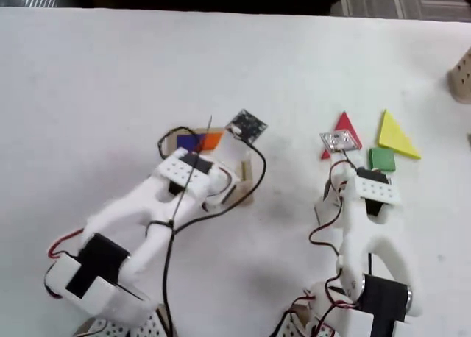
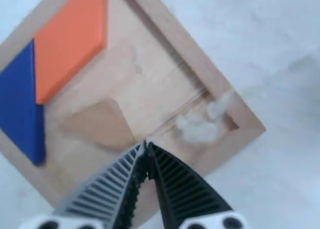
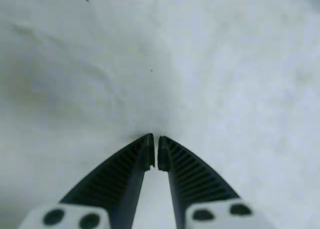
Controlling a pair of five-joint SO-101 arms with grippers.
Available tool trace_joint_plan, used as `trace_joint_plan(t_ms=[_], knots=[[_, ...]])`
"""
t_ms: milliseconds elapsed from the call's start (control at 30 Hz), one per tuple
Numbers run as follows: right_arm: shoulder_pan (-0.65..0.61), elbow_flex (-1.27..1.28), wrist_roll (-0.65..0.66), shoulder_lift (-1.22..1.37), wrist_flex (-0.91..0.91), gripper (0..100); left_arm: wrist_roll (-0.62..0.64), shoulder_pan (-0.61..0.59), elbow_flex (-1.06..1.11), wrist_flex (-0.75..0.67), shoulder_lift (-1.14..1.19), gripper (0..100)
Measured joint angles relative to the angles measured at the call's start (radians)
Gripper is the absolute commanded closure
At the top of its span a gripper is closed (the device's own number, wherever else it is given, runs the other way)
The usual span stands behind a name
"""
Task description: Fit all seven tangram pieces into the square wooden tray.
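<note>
Your left gripper (image 2: 147, 158) hangs over the tray (image 2: 200, 73), jaws together and empty, likely judging free space. Your right gripper (image 3: 154, 152), equally closed, rests near the red triangle (image 1: 344, 122).

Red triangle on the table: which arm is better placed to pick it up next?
Right, probably: its arm stands beside the red triangle, while the left tool hangs over the tray.

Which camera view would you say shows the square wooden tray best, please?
The left wrist view: the tray lies close below the left gripper, its rim, bare floor, orange piece and blue piece plain. In the high view the left arm covers most of it. The right wrist view faces white table.
</note>
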Motion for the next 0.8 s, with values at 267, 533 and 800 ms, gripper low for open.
trace_joint_plan(t_ms=[267,533,800], knots=[[0.0,0.0,0.0,0.0,0.0,98.0,0.0,-0.115,0.0,0.002,-0.005,98],[0.0,0.0,0.0,0.0,0.0,98.0,0.0,-0.121,0.002,0.018,-0.075,98],[0.0,0.0,0.0,0.0,0.0,98.0,0.0,-0.175,0.175,-0.012,-0.396,98]])
